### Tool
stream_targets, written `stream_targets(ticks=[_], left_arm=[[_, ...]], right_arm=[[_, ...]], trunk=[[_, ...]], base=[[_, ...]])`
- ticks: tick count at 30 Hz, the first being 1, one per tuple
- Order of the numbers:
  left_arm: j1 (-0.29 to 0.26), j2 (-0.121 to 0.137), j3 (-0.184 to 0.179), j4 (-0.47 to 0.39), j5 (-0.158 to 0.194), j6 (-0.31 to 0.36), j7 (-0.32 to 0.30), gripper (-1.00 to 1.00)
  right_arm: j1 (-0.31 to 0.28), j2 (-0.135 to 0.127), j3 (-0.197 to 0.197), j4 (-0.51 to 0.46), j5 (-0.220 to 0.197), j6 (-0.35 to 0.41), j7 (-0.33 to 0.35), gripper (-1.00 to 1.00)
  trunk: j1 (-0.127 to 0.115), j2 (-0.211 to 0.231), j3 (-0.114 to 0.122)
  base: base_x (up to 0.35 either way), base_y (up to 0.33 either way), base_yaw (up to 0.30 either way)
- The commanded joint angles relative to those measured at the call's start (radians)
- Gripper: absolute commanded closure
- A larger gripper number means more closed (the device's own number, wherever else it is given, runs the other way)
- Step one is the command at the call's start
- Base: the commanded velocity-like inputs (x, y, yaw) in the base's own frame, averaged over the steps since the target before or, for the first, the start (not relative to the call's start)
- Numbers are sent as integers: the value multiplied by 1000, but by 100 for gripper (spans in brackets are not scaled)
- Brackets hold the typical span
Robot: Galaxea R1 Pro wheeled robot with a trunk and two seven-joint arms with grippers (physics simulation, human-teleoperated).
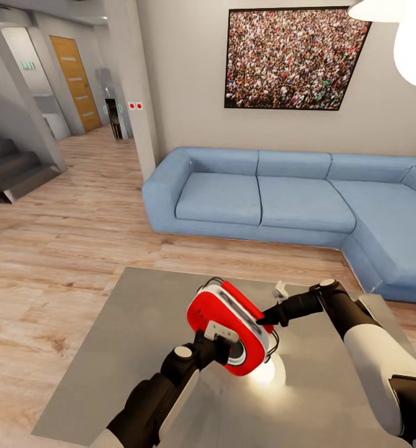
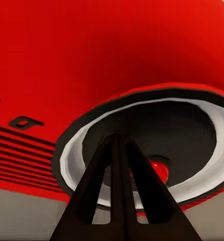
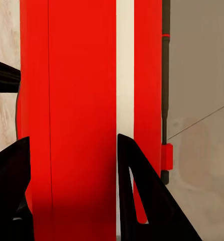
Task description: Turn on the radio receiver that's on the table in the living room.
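The red radio receiver [image 1: 229, 326], with its white-silver rim, hangs tilted over the glossy grey table [image 1: 133, 330]. My right gripper [image 1: 267, 318] is shut on it from the right; in the right wrist view its black fingers [image 3: 142, 196] clamp the red body [image 3: 77, 115], gripper [image 3: 72, 150]. My left gripper [image 1: 222, 339] reaches in from below and is shut. In the left wrist view its joined fingertips [image 2: 119, 145] rest against the round dial [image 2: 192, 125] on the red face [image 2: 92, 55].
A light-blue corner sofa [image 1: 282, 199] stands behind the table, under a framed crowd picture [image 1: 291, 59]. A white pendant lamp [image 1: 413, 43] hangs at the upper right. Wood floor [image 1: 52, 236] stretches left toward stairs [image 1: 9, 168] and a hallway door [image 1: 76, 81].
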Motion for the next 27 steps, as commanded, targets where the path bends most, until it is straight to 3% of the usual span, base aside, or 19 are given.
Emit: stream_targets(ticks=[1, 13, 27], left_arm=[[0, 0, 0, 9, 0, -4, 0, 100], [-1, 0, 0, 66, 1, -50, 0, 100], [0, 0, 0, 70, 2, -54, -2, 100]], right_arm=[[0, 1, -4, -1, -5, 2, 26, 100], [0, 7, -11, -1, -8, 2, 30, 100], [0, 13, -12, -1, -17, 1, 30, 100]], trunk=[[0, 0, 0], [0, 0, 0], [0, 0, 0]], base=[[0, 0, 0], [0, 0, 0], [0, 0, 0]])
